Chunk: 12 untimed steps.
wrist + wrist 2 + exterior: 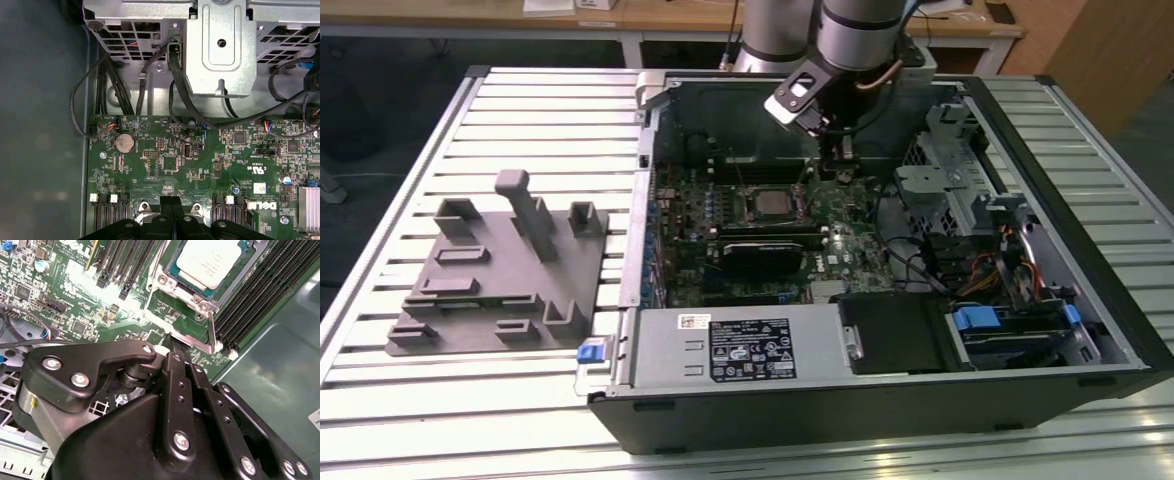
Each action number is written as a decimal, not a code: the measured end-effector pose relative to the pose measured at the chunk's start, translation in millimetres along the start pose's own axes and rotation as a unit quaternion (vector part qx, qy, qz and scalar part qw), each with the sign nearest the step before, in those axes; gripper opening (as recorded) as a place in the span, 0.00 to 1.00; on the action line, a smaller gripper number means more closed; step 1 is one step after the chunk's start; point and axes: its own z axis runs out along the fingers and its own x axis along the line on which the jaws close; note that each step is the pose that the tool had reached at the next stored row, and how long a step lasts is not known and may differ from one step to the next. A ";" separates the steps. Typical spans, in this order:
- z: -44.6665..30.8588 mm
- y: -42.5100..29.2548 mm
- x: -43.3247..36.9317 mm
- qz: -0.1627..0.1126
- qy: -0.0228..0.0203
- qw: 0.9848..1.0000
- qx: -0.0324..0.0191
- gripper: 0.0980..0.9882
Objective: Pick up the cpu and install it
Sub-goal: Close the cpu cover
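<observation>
Pincer (173, 342) is pinched narrow. The fingers are pressed together with nothing visible between them, and the first wrist view reads the same. No chip in it. In the exterior view it hangs low inside the open PC case (854, 420), tip down over the motherboard (854, 245).

The cpu (207, 260) lies flat in its socket, silvery top up, with the metal socket frame (165, 282) around it. In the exterior view the chip is just beside the pincer, on the exterior view's left of it. The retention lever (213, 332) runs along the socket side nearest the fingertips. The tip is close to the lever's end, but I can't tell if they touch. Memory slots (250, 295) sit past the lever, away from the chip.

My read is that the chip is seated and the step in hand is at the socket latch, not a pick. To do it well:
- keep the closed fingers on the lever only, off the chip's lid and the small parts on the board
- push along the lever's own swing, slow, with no side load on the frame
- check the chip sits level in the frame before any force goes on
- mind the cables (112, 87) and the drive cage (217, 50) close by

The grey plastic tray (507, 270) sits on the slatted tabletop (520, 110), well apart from the pincer, on the exterior view's left of the case.
</observation>
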 end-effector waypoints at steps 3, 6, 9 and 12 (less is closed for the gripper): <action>0.0 -0.8 0.0 0.000 0.000 1.000 0.000 0.01; -0.1 -1.8 0.0 0.000 0.000 1.000 0.000 0.01; -0.1 -2.9 0.0 0.000 0.000 1.000 0.000 0.01; -0.1 -3.9 0.0 0.000 0.000 1.000 0.000 0.01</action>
